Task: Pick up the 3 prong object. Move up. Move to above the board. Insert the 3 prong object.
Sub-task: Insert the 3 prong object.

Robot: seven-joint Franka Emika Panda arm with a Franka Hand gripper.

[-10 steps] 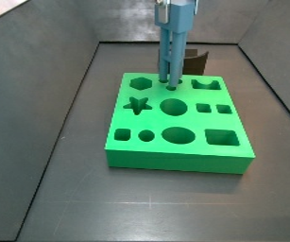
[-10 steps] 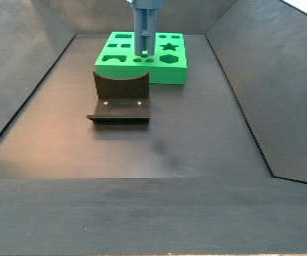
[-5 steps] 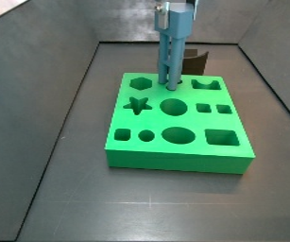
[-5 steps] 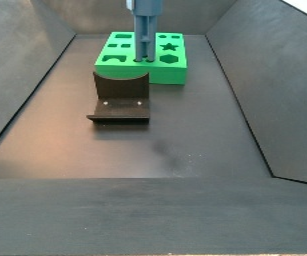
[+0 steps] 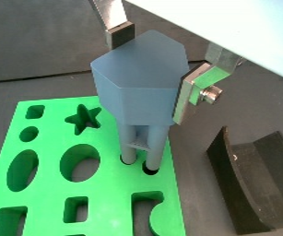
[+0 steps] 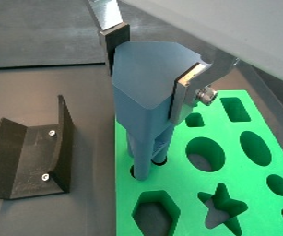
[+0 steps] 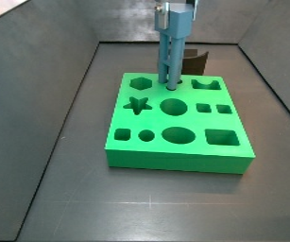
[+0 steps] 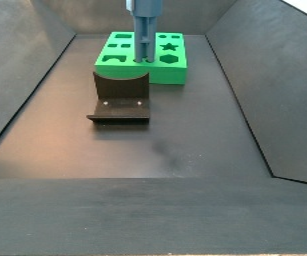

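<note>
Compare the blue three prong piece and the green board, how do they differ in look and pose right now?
The 3 prong object is steel blue, tall and narrow; the board is bright green, wide and flat. The 3 prong object stands upright, held in the gripper, its legs at a board hole; the board lies on the floor. The 3 prong object is solid-headed with thin legs; the board is full of shaped cutouts. Both look like smooth plastic.

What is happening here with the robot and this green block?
The robot arm's claw is shut on the 3 prong object, a steel-blue piece, and holds it upright over the green board. In both wrist views the thin legs reach down into small holes near one edge of the board. How deep they sit cannot be told. The dark fixture stands on the floor beside the board, untouched.
</note>
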